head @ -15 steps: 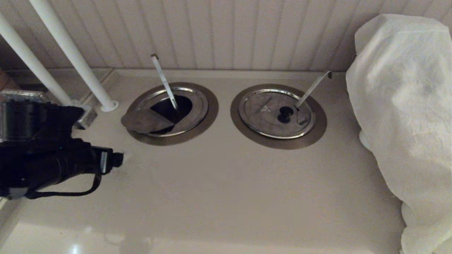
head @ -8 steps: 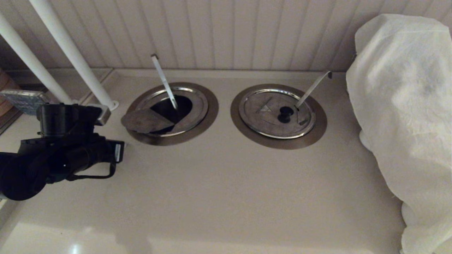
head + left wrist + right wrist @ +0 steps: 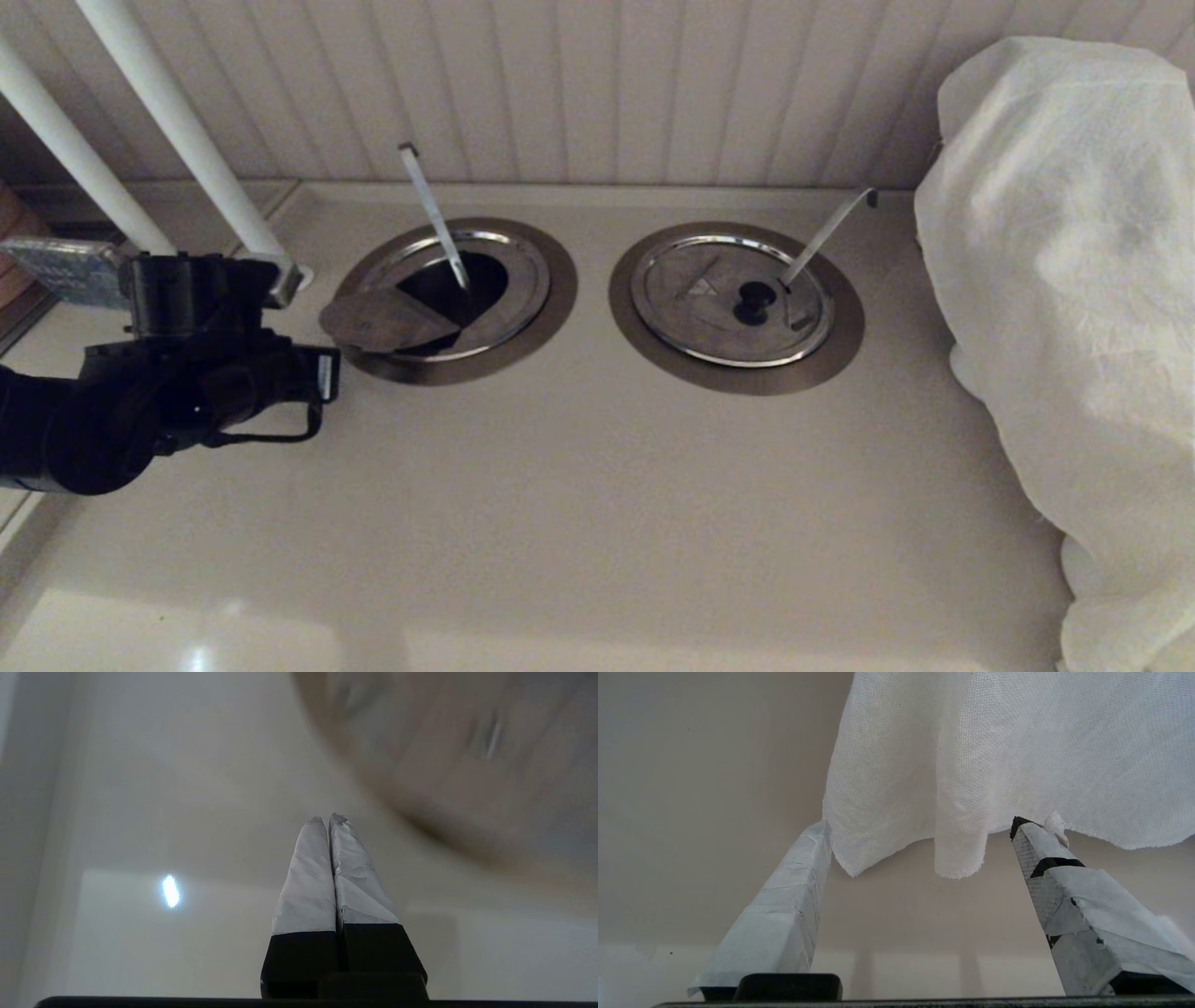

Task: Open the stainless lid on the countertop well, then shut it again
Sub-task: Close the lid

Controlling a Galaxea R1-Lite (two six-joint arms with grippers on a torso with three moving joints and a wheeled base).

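Steel lid [image 3: 387, 320] flap stays folded open over the well [image 3: 456, 301]; your left gripper [image 3: 327, 820], fingers pressed together, has moved closer beside it.

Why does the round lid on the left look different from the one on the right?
The stainless lid is half open: its flap is folded up, baring the dark countertop well. The twin lid lies flat and closed. The left gripper, shut, is near the open one.
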